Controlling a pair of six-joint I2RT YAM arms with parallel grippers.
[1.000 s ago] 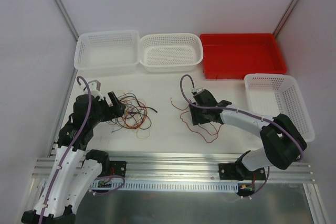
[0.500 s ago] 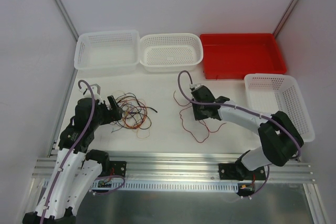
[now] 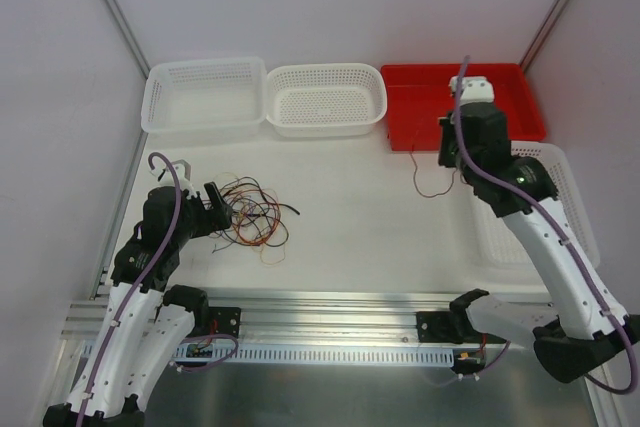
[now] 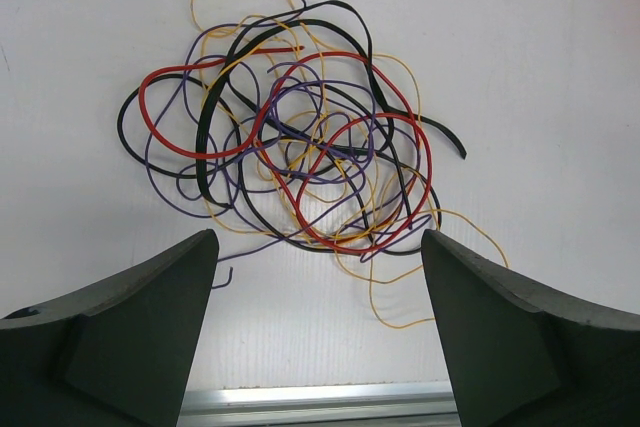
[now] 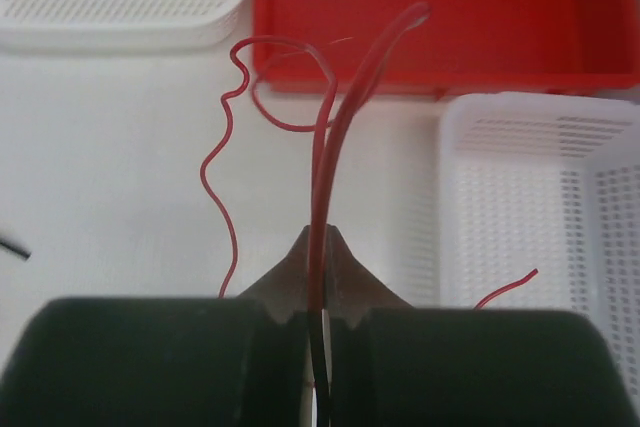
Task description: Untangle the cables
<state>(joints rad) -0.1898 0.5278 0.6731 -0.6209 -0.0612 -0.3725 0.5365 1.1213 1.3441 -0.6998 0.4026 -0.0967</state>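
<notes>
Cables (image 4: 300,162) tangled; red wire (image 5: 322,177) end hidden in right end effector (image 5: 320,267).

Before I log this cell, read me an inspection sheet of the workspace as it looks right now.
Surface: white table, wires lying on it.
Job's things: tangle of black, red, yellow and purple wires in front of the left tool; one red wire apart from it, lifted.
Clutter: nothing seen.
Tools: left tool open, facing the tangle; right tool shut on the red wire, near the red tray.
Cables: purple lead along each arm.
Surroundings: three white baskets, red tray, white walls, metal rail.
</notes>
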